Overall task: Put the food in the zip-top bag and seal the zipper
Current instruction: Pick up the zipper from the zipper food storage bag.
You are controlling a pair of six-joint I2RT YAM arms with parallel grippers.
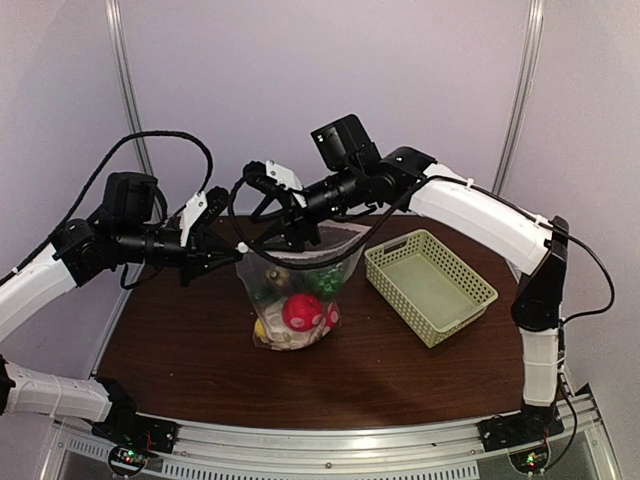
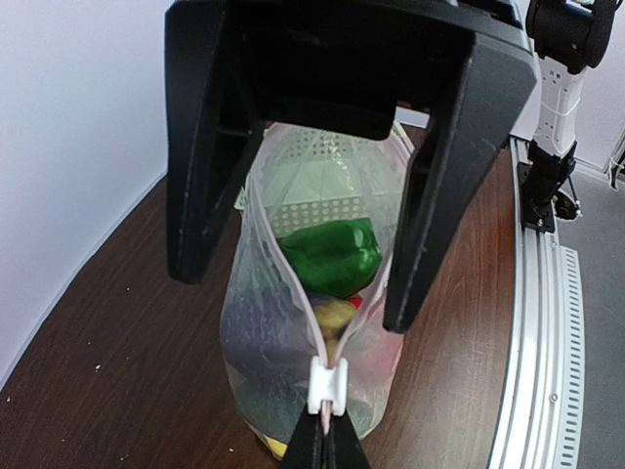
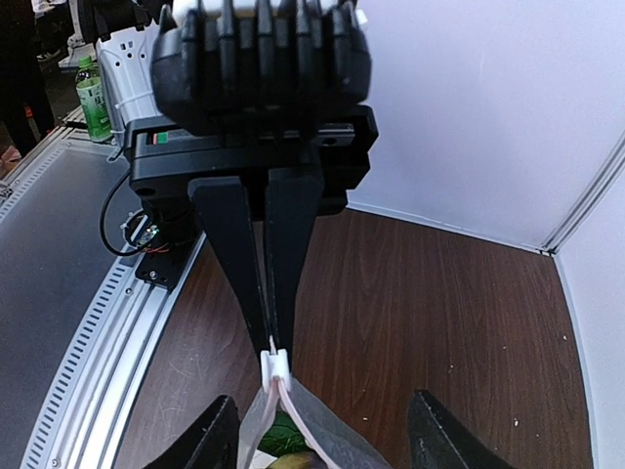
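Looked like a robotics lab booth: closed in by plain white partition panels (image 1: 300,80) on metal poles (image 1: 127,70), with a wood-grain counter (image 1: 200,350) edged by an aluminium mounting rail (image 1: 330,440).

Top camera looks down from high behind; wrist cameras face each other, close, sharing the zipper (image 2: 326,383) at the left gripper (image 2: 327,428) tips.

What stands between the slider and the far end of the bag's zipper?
The open right gripper straddles the zip-top bag along that track, a finger each side. The left gripper pinches the slider; green food lies lower, inside.
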